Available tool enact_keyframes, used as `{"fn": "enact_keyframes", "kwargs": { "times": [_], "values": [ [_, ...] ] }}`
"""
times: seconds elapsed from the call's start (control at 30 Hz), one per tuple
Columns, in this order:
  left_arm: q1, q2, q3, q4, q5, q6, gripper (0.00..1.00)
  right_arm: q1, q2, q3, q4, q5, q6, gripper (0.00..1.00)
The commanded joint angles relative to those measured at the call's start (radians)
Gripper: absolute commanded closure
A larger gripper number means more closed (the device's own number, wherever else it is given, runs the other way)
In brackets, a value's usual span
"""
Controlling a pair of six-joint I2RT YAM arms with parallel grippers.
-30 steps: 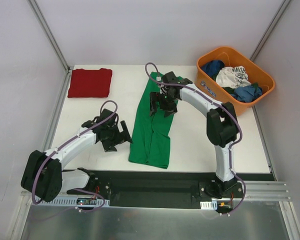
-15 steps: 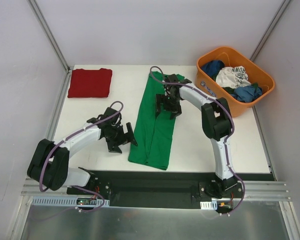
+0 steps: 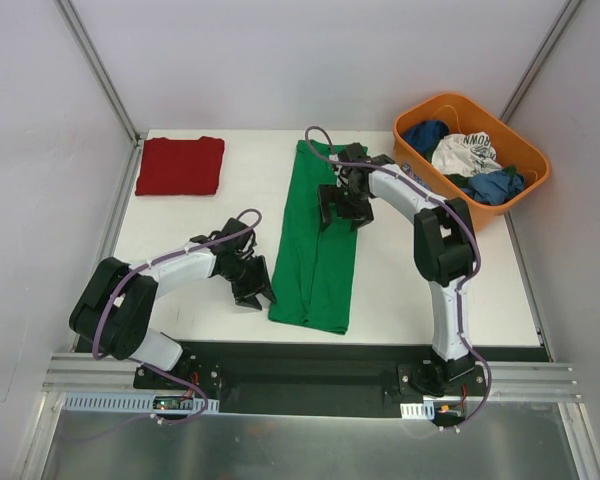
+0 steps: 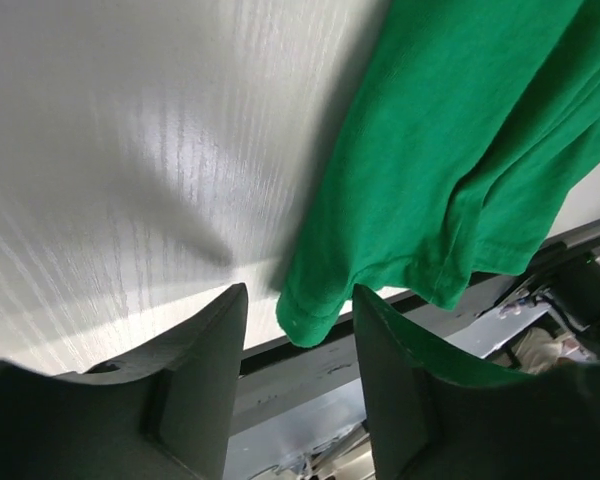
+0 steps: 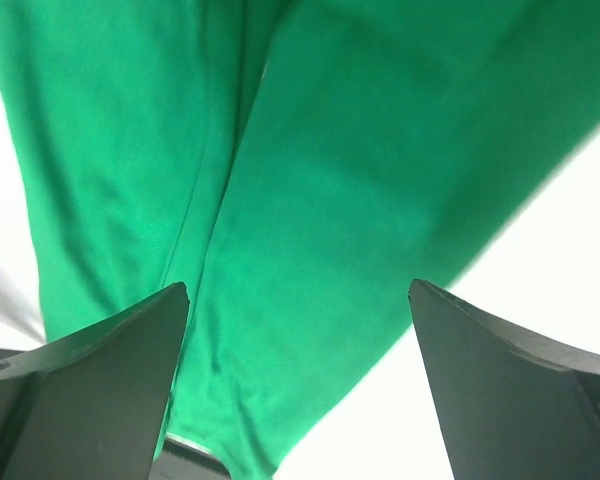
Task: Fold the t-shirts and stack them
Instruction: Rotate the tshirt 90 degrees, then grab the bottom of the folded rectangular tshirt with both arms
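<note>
The bright green t-shirt (image 3: pixel 315 250) lies as a long folded strip down the middle of the table. The dark red t-shirt (image 3: pixel 180 165) lies folded flat at the far left corner. My left gripper (image 3: pixel 258 290) is at the strip's near left corner. In the left wrist view that corner of the green t-shirt (image 4: pixel 310 318) hangs between the fingertips of the left gripper (image 4: pixel 300 295), whose jaws are partly narrowed with gaps on both sides. My right gripper (image 3: pixel 340 208) hovers wide open over the strip's far half. The right wrist view shows green t-shirt cloth (image 5: pixel 310 200) beneath the right gripper (image 5: pixel 298 288).
An orange basket (image 3: pixel 428 178) stands at the far right, holding blue garments and a white printed one (image 3: pixel 465 152). The table's black front edge (image 3: pixel 310 350) runs just below the green strip's near end. Grey walls close in the left, back and right.
My left gripper moved right to the green shirt's near corner and narrowed its jaws around it. The green strip shifted right and straightened. The right gripper moved slightly right, staying open.
</note>
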Motion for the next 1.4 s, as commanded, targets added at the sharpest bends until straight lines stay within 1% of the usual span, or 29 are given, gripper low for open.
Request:
{"fn": "enact_keyframes", "kwargs": {
  "times": [0.0,0.07,0.1,0.13,0.17,0.2,0.23,0.27,0.3,0.33,0.37,0.4,0.47,0.5,0.57,0.6,0.67,0.7,0.77,0.8,0.93,0.97,1.07,1.13,1.23,1.27,1.3,1.33,1.37],
  "values": [
    [-0.051,0.002,-0.017,0.013,-0.001,-0.024,0.56,0.018,-0.22,-0.123,0.063,0.03,-0.015,0.03],
    [-0.071,0.011,-0.014,0.019,-0.01,-0.031,0.56,0.026,-0.268,-0.186,0.126,0.033,0.003,0.03],
    [-0.079,0.016,-0.011,0.02,-0.015,-0.033,0.57,0.026,-0.318,-0.259,0.149,0.038,0.011,0.03],
    [-0.094,0.02,-0.008,0.02,-0.019,-0.036,0.58,0.032,-0.344,-0.292,0.189,0.059,0.014,0.03],
    [-0.102,0.029,-0.001,0.022,-0.025,-0.039,0.68,0.035,-0.369,-0.33,0.208,0.07,0.016,0.03],
    [-0.107,0.043,0.002,0.02,-0.03,-0.041,0.73,0.036,-0.418,-0.365,0.226,0.081,0.014,0.03],
    [-0.11,0.048,0.003,0.02,-0.03,-0.042,0.78,0.039,-0.444,-0.437,0.26,0.096,0.039,0.03],
    [-0.113,0.051,-0.001,0.02,-0.036,-0.047,0.86,0.041,-0.467,-0.47,0.271,0.101,0.049,0.03],
    [-0.114,0.051,-0.006,0.02,-0.05,-0.054,0.89,0.044,-0.519,-0.499,0.272,0.114,0.059,0.03],
    [-0.114,0.049,-0.017,0.02,-0.058,-0.056,0.9,0.059,-0.547,-0.572,0.281,0.122,0.062,0.03],
    [-0.116,0.043,-0.023,0.02,-0.059,-0.062,0.91,0.073,-0.579,-0.609,0.284,0.139,0.06,0.03],
    [-0.116,0.042,-0.029,0.022,-0.065,-0.065,0.96,0.09,-0.648,-0.652,0.291,0.175,0.057,0.03],
    [-0.116,0.033,-0.044,0.019,-0.071,-0.07,0.99,0.159,-0.75,-0.77,0.307,0.188,0.039,0.03],
    [-0.116,0.029,-0.049,0.02,-0.072,-0.07,1.0,0.182,-0.778,-0.801,0.304,0.158,0.031,0.03],
    [-0.116,0.017,-0.057,0.02,-0.065,-0.07,1.0,0.245,-0.841,-0.867,0.271,0.145,0.025,0.03],
    [-0.117,0.011,-0.06,0.02,-0.062,-0.071,1.0,0.286,-0.858,-0.886,0.23,0.15,0.024,0.03],
    [-0.117,-0.006,-0.07,0.02,-0.058,-0.073,1.0,0.32,-0.9,-0.944,0.206,0.145,0.024,0.03],
    [-0.117,-0.009,-0.073,0.02,-0.055,-0.073,1.0,0.352,-0.907,-0.964,0.208,0.113,0.033,0.03],
    [-0.119,-0.017,-0.078,0.02,-0.049,-0.074,1.0,0.375,-0.908,-0.985,0.212,0.072,0.068,0.03],
    [-0.119,-0.017,-0.08,0.022,-0.049,-0.073,1.0,0.401,-0.901,-0.999,0.225,0.034,0.095,0.05],
    [-0.122,-0.004,-0.07,0.022,-0.039,-0.068,1.0,0.461,-0.854,-1.022,0.271,0.009,0.138,0.13],
    [-0.124,-0.003,-0.069,0.022,-0.041,-0.064,1.0,0.467,-0.831,-1.027,0.275,0.007,0.143,0.22],
    [-0.127,-0.007,-0.072,0.022,-0.055,-0.061,1.0,0.475,-0.793,-1.047,0.301,0.022,0.145,0.36],
    [-0.128,-0.015,-0.078,0.022,-0.065,-0.062,1.0,0.475,-0.78,-1.064,0.324,0.03,0.142,0.38],
    [-0.133,-0.032,-0.089,0.022,-0.07,-0.068,1.0,0.477,-0.756,-1.079,0.355,0.01,0.145,0.49],
    [-0.134,-0.039,-0.09,0.023,-0.071,-0.071,1.0,0.478,-0.745,-1.084,0.367,0.007,0.148,0.54],
    [-0.134,-0.041,-0.092,0.022,-0.075,-0.071,1.0,0.478,-0.736,-1.09,0.396,0.021,0.149,0.58],
    [-0.134,-0.043,-0.09,0.02,-0.076,-0.07,1.0,0.477,-0.716,-1.099,0.409,0.032,0.155,0.64],
    [-0.136,-0.043,-0.09,0.022,-0.075,-0.07,1.0,0.478,-0.705,-1.1,0.412,0.039,0.163,0.67]
  ]
}}
